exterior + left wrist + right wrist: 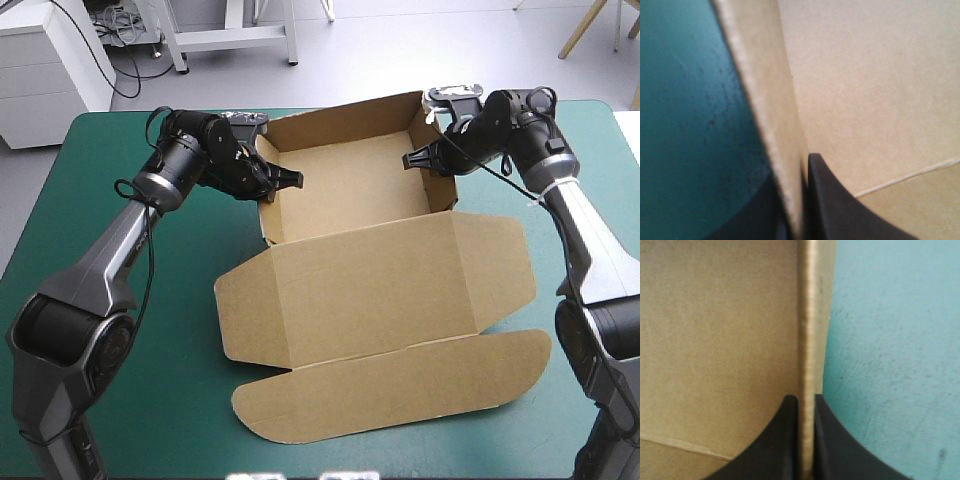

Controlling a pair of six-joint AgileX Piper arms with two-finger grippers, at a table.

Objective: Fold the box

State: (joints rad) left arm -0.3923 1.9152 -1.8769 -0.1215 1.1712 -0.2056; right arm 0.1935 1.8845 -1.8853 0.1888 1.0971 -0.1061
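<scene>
The brown box (pixel 350 190) stands as an open tray at the far middle of the table. Its walls are raised and its lid (pixel 380 285) lies flat toward the near edge. My left gripper (pixel 287 181) is shut on the tray's left wall (pixel 772 115), one finger (pixel 840 212) inside the tray and the other outside. My right gripper (pixel 413 160) is shut on the tray's right wall (pixel 808 330), whose thin edge runs straight between the fingers (pixel 782 440).
The lid's rounded front flap (pixel 400 385) reaches toward the near edge. The teal-green cover (pixel 150 380) shows bare on both sides of the box. Both arms reach in over the near corners of the table.
</scene>
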